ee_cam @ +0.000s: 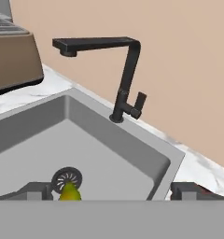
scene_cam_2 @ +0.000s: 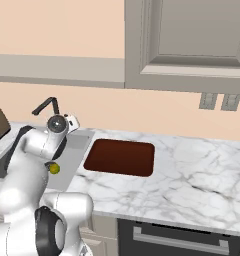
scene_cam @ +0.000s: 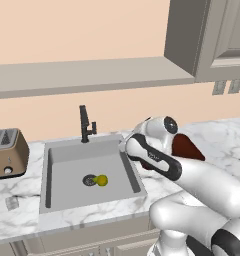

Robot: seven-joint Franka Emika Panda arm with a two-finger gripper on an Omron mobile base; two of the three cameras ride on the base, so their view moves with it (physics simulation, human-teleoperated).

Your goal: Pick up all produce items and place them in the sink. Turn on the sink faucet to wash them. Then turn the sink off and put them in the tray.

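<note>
A small yellow fruit with a greenish end lies on the floor of the grey sink, touching the round dark drain. In the hand view the fruit shows just below the drain, near the left fingertip. My gripper hangs open over the sink with nothing between its fingers, facing the black faucet and its side lever. The faucet stands at the basin's back rim; no water runs. The dark red-brown tray lies on the counter right of the sink.
A brown toaster stands on the marble counter left of the sink. A small grey object lies near the counter's front left edge. My arm covers part of the tray. Wall cabinets hang above on the right.
</note>
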